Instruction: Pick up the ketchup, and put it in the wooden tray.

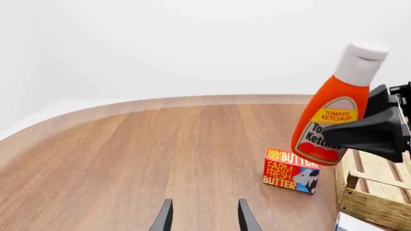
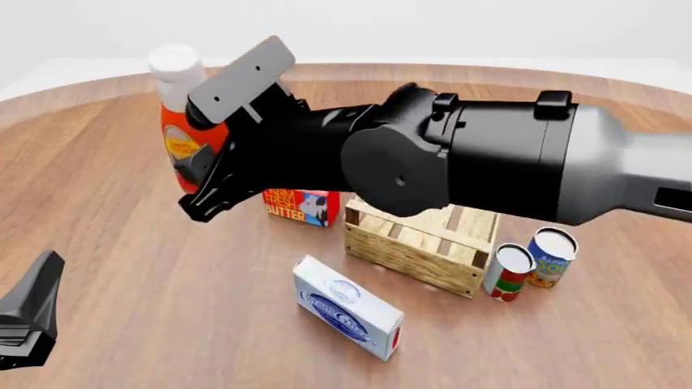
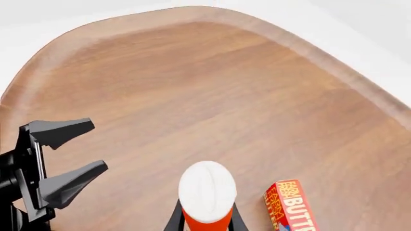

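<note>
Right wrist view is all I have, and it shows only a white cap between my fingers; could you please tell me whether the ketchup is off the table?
Observer: Yes. In the left wrist view the ketchup hangs tilted in the right gripper, with its base clear of the table.
Operator: Thank you. Where is the wooden tray, please?
Observer: In the front view the wooden tray sits just right of the butter box. The bottle is up and to the left of that box, not yet over the tray.
</note>
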`<action>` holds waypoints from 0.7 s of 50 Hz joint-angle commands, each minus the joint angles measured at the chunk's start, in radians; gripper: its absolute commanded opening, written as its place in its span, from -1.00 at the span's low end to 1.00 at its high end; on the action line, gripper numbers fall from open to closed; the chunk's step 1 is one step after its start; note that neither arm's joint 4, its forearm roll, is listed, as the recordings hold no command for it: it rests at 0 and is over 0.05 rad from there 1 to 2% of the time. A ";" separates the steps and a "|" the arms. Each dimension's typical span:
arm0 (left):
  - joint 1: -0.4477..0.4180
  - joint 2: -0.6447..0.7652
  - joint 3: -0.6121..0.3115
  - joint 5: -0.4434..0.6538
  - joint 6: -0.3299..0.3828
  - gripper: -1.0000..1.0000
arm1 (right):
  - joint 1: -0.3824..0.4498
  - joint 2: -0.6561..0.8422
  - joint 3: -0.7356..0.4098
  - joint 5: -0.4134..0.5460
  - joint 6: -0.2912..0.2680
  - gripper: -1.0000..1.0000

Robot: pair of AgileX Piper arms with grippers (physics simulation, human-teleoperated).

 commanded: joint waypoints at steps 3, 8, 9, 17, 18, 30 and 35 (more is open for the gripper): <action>0.000 0.000 0.000 0.000 0.000 1.00 | -0.081 -0.059 0.052 -0.024 0.035 -1.00; 0.000 0.000 0.000 0.000 0.000 1.00 | -0.124 -0.067 0.069 -0.040 0.038 -1.00; 0.000 0.000 0.000 0.000 0.000 1.00 | -0.130 -0.069 0.073 -0.043 0.038 -1.00; 0.000 0.000 0.000 0.000 0.000 1.00 | -0.201 -0.075 0.092 -0.059 0.041 -1.00; 0.000 0.000 0.000 0.000 0.000 1.00 | -0.211 -0.076 0.095 -0.062 0.043 -1.00; 0.000 0.000 0.000 0.000 0.000 1.00 | -0.342 -0.057 0.099 -0.078 0.020 -1.00; 0.000 0.000 0.000 0.000 0.000 1.00 | -0.378 -0.044 0.106 -0.099 0.023 -1.00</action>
